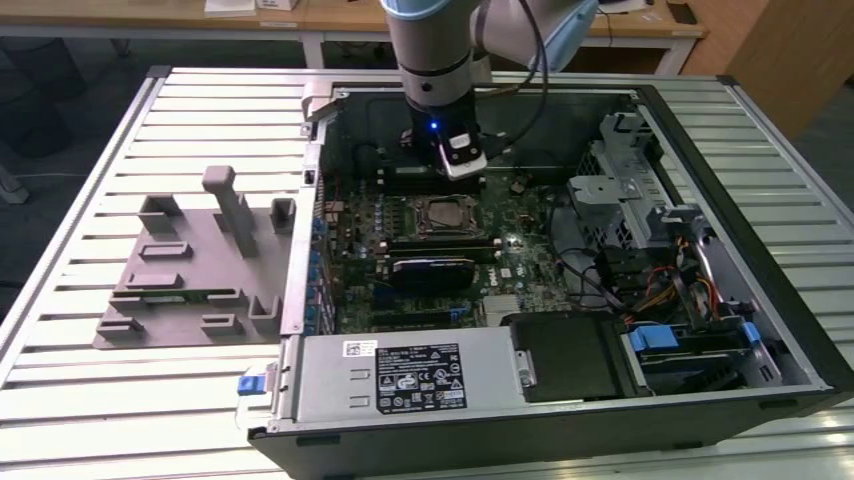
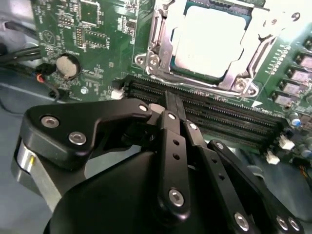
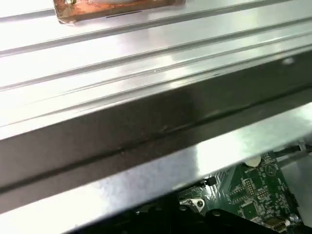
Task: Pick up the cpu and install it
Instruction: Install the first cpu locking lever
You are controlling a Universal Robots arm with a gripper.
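Pincer (image 2: 170,105): fingers together, holding nothing, above memory slots (image 2: 214,109) | cpu (image 2: 212,39): seated flat in socket, upper centre of second wrist view, just beyond slots from fingertips | board (image 2: 83,44): inside case (image 1: 747,300) on bench (image 1: 80,400)

I see an open computer case (image 1: 747,330) at frame centre, a grey fixture tray (image 1: 187,290) at left, on the slatted table (image 1: 80,400).
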